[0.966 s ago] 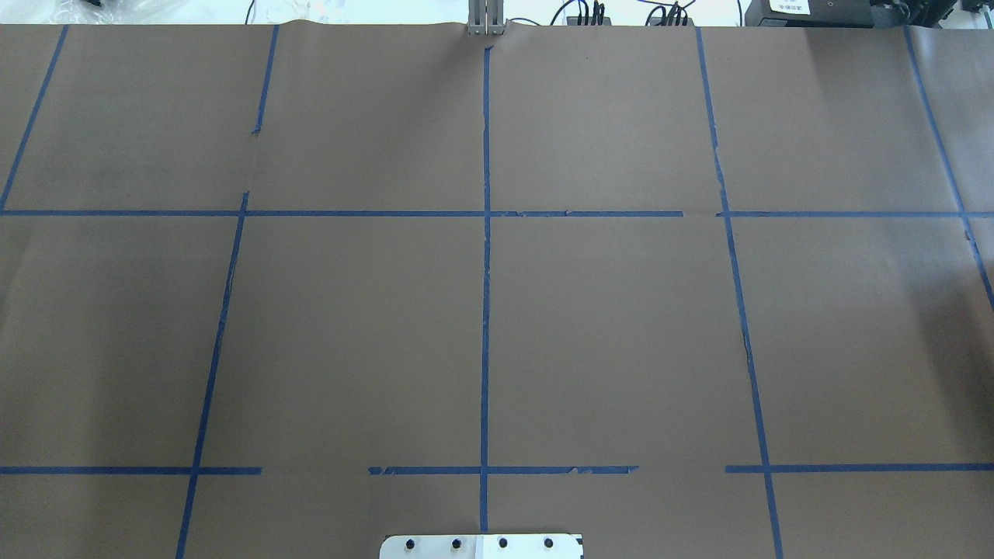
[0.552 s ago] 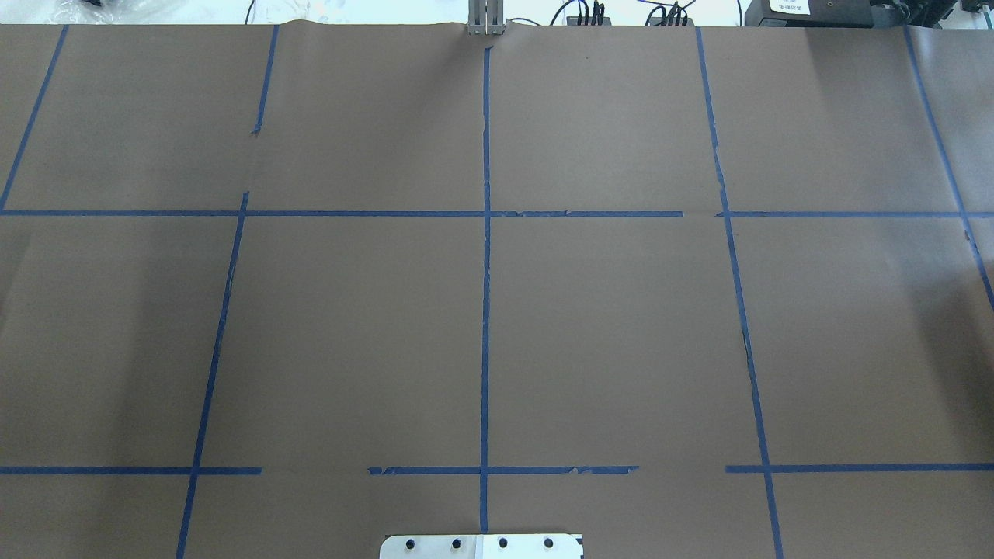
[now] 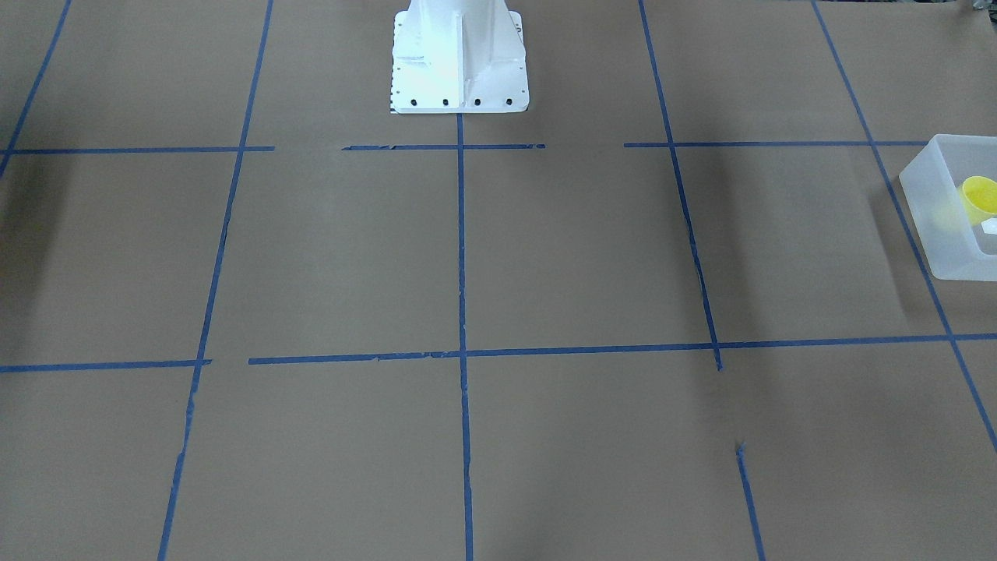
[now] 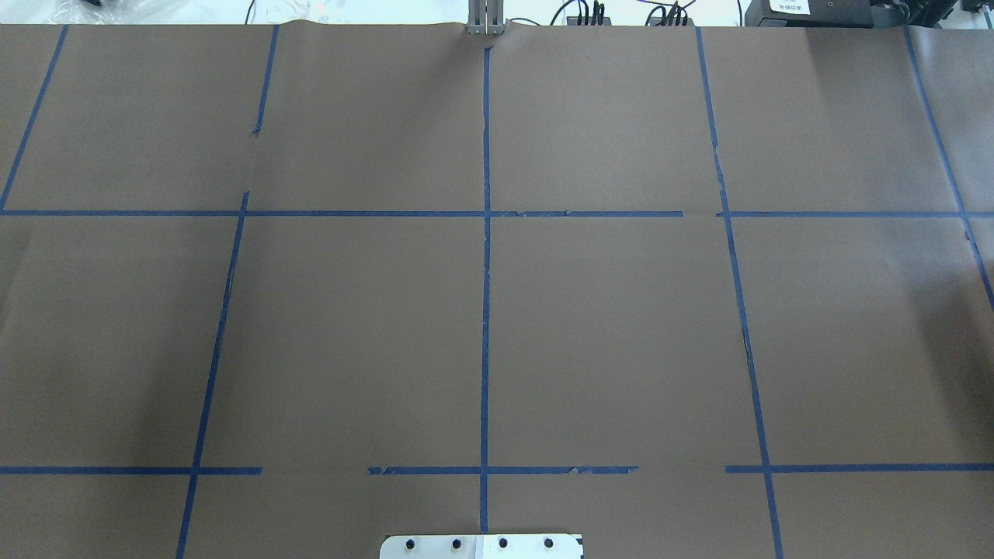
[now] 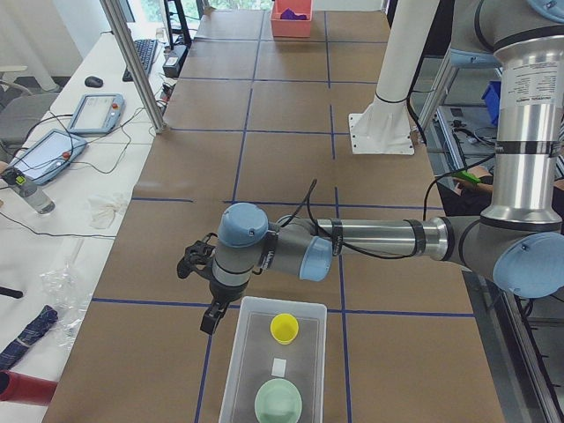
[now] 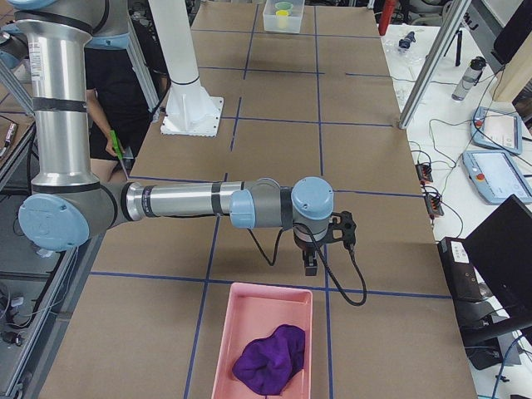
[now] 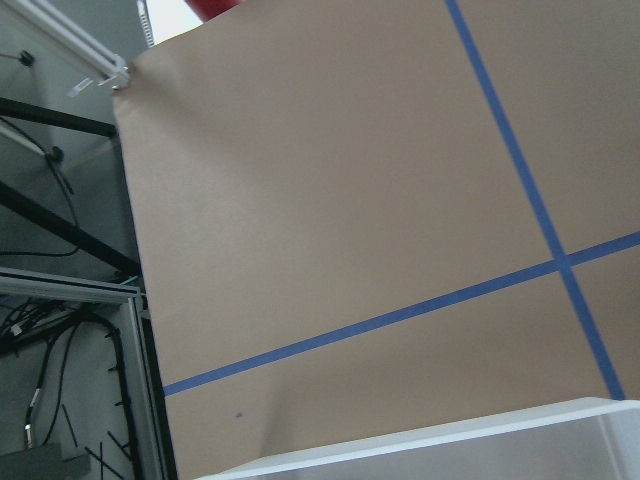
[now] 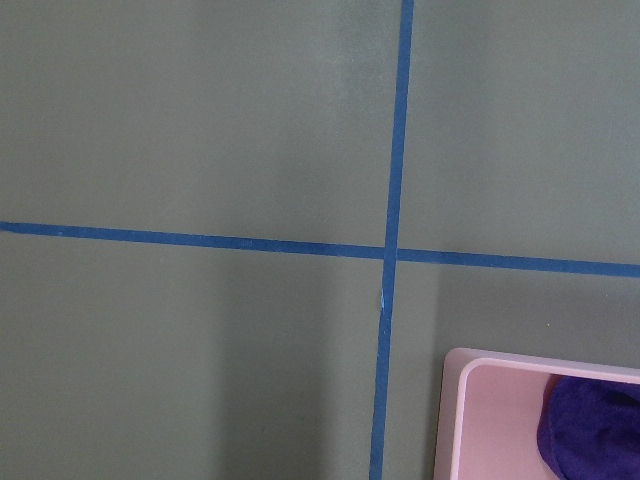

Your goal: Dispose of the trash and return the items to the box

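Note:
The frosted-white box (image 5: 232,370) stands at the table's left end. In it are the yellow cup (image 5: 284,328), the mint-green bowl (image 5: 278,402) and a small white label. The box's wall (image 3: 928,212) and the cup (image 3: 980,196) also show at the right edge of the front-facing view. My left gripper (image 5: 210,322) hangs just beside the box's far corner, outside it. My right gripper (image 6: 311,268) hangs just beyond the rim of a pink tray. I cannot tell whether either gripper is open or shut. Neither wrist view shows fingers.
The pink tray (image 6: 218,357) at the table's right end holds a crumpled purple cloth (image 6: 270,357). The white robot base (image 3: 458,62) stands at the table's near middle. Tablets, cables and bottles lie on side benches beyond the far edge. A metal post (image 5: 141,66) stands there.

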### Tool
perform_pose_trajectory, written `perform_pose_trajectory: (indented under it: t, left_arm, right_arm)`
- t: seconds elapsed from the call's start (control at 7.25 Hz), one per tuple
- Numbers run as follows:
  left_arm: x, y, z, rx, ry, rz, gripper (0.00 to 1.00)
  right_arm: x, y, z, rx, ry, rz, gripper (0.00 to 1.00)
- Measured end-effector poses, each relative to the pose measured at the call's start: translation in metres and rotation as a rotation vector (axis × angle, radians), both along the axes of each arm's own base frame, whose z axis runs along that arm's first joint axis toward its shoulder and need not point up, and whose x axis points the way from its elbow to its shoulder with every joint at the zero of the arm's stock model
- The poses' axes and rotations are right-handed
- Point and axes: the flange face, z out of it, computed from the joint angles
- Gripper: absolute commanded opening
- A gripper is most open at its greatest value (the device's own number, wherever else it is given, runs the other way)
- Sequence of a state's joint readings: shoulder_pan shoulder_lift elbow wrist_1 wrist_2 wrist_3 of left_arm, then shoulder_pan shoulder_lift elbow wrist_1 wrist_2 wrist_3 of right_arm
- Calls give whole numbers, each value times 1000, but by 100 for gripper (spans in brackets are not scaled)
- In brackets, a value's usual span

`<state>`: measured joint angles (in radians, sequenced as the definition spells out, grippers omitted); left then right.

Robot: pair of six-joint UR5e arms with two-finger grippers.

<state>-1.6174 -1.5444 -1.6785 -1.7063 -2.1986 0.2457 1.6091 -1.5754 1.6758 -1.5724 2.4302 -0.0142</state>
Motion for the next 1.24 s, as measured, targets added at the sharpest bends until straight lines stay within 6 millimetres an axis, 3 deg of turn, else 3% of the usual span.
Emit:
perform_pose_trajectory:
  t: [0.41, 1.24]
  left_arm:
    - [21, 1, -6, -105, 110, -38, 100]
    - [28, 3, 11, -198, 180, -76, 100]
  right_arm:
    - [0, 0, 0, 1, -1, -2, 100]
    - [0, 4, 7, -8, 0, -5, 100]
